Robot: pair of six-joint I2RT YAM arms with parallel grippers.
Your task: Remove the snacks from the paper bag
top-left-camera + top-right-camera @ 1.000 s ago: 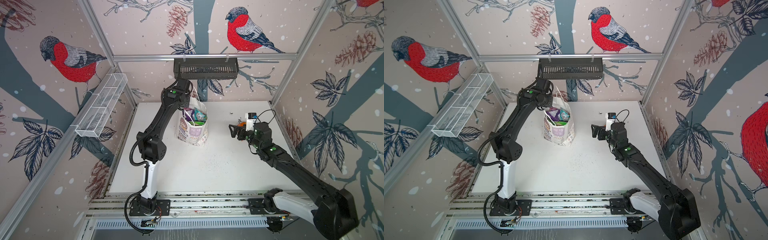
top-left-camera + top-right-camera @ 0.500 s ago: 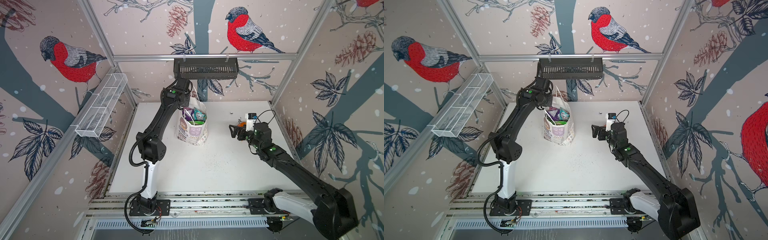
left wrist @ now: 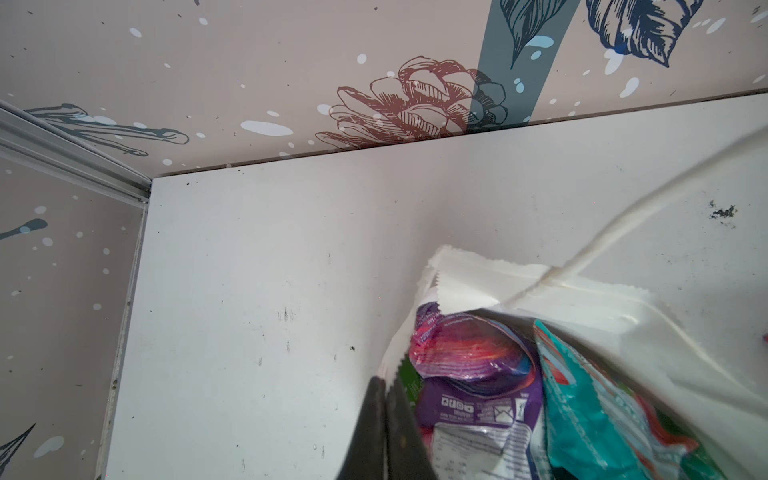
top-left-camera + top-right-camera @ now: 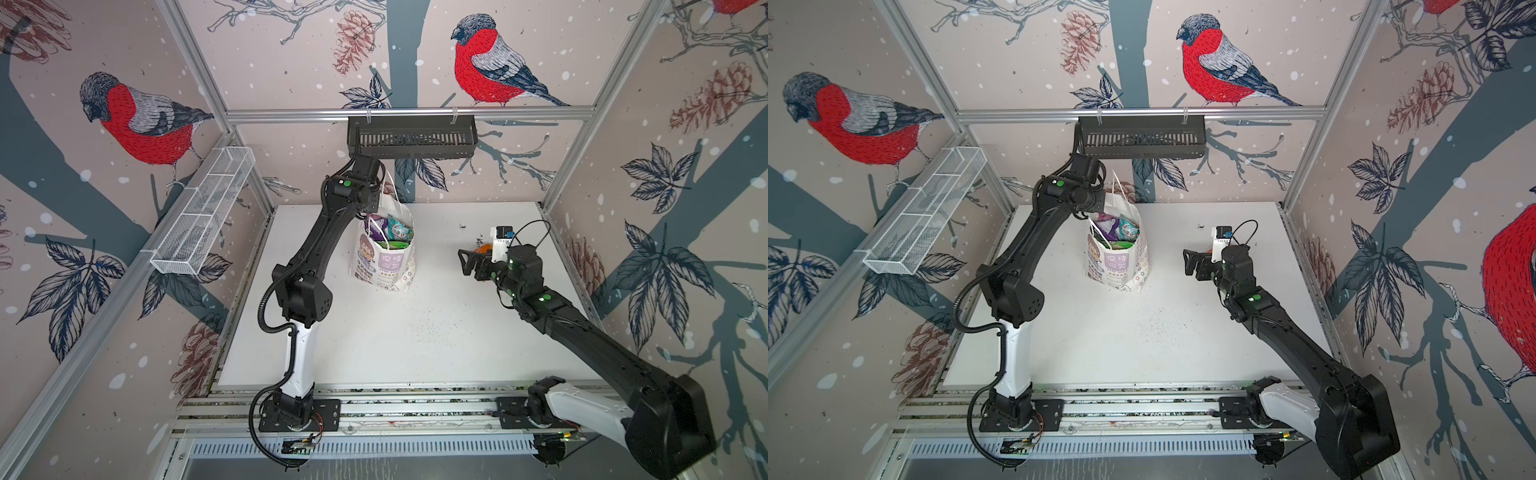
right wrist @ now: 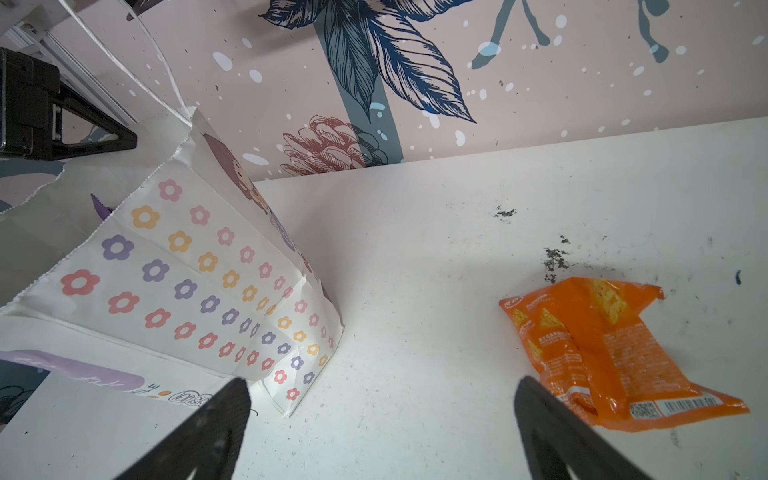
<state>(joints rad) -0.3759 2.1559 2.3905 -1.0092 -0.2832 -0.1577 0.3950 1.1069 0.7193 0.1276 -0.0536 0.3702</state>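
Evidently the unloading is at an early stage: one orange packet [image 5: 615, 353] lies on the table to the right of the paper bag [image 4: 384, 266], well apart from it, while the rest of the snacks [image 4: 1115, 230] are seen packed in the bag's open mouth, a purple packet [image 3: 469, 374] and a teal packet [image 3: 602, 407] uppermost. The bag is stood upright, and its rim on the left side is pinched between the clenched jaws of the left gripper [image 3: 384, 432], so that the mouth is held open. The right gripper [image 5: 382, 388] is spread wide and empty, held above the table to the right of the bag, near the orange packet.

The next move is judged to be a reach by the right gripper over the bag's rim onto one of the uppermost packets; a light pinch on a crinkled edge would be called for, and the cord handle [image 3: 550, 275] at the bag's rim should be avoided.

The white table [image 4: 415, 353] is scuffed and scattered with dark specks [image 4: 419, 328] in front of the bag. Above and behind the bag a black basket [image 4: 411, 139] is hung on a rail; a wire basket [image 4: 203, 212] is mounted on the wall to the bag's left. The walls are papered with bullfinches, pine cones and leaves.
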